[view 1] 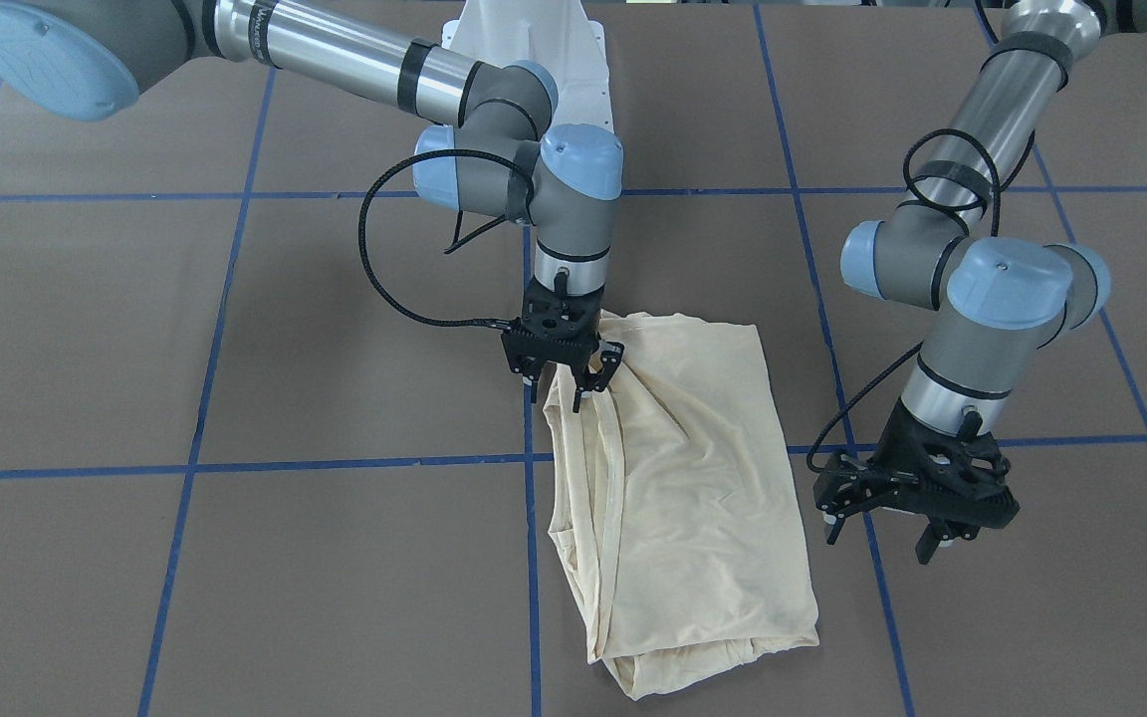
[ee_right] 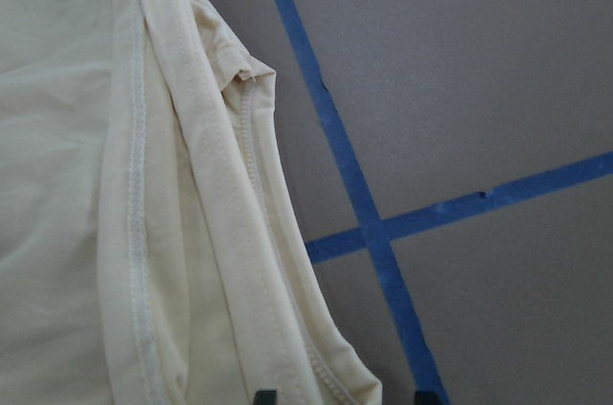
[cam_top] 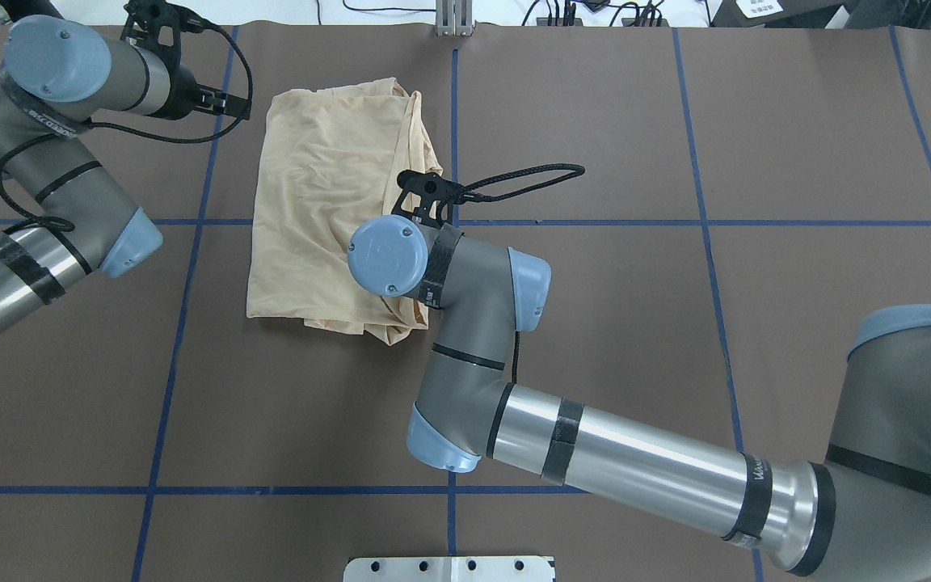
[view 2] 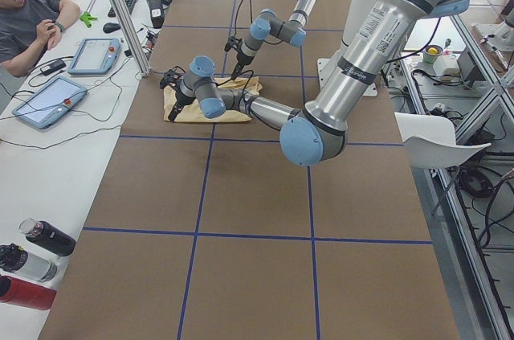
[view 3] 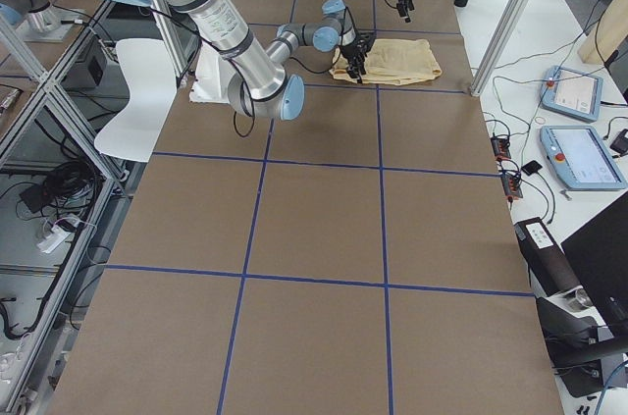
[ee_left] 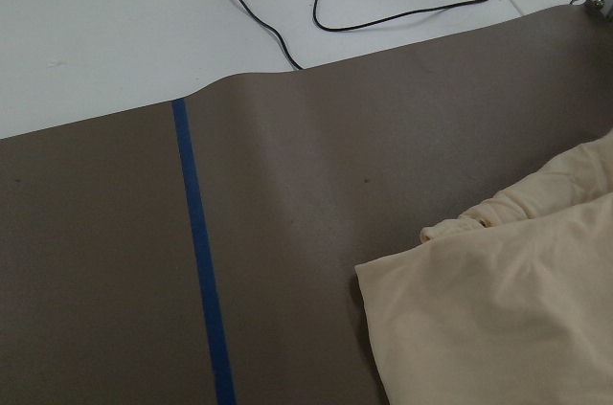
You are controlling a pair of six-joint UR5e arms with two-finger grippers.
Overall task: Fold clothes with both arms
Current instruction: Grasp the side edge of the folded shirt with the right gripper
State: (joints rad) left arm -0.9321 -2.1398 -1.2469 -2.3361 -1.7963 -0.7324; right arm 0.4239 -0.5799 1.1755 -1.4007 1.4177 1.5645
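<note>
Closest to the overhead camera is the right arm (cam_top: 635, 461), whose thick silver tube crosses the lower part of that view and bends up toward the middle of the table (cam_top: 797, 145). Its wrist points down at a slant, and the right gripper (view 1: 562, 390) stands at one long edge of the shirt (view 1: 703, 468), toward the end that is nearer to the robot. Its jaws are spread apart. In the right wrist view the two black fingertips (ee_right: 265, 395) show at the bottom with a gap between them, and the hemmed edge of the cloth lies under this gap, not pinched. The shirt is pale cream-yellow and folded to a long rectangle. It lies flat on the brown table, on the robot's left side of a blue tape line (view 1: 533, 597) and just beside it. Some creases run from the corner next to the right gripper. The left arm (view 1: 992, 289) comes in on the other side of the shirt. The left gripper (view 1: 879, 538) hangs above the table just beside the opposite long edge, its jaws released and holding nothing. In the left wrist view one corner of the shirt lies on the brown surface, apart from another tape line (ee_left: 201, 261).
</note>
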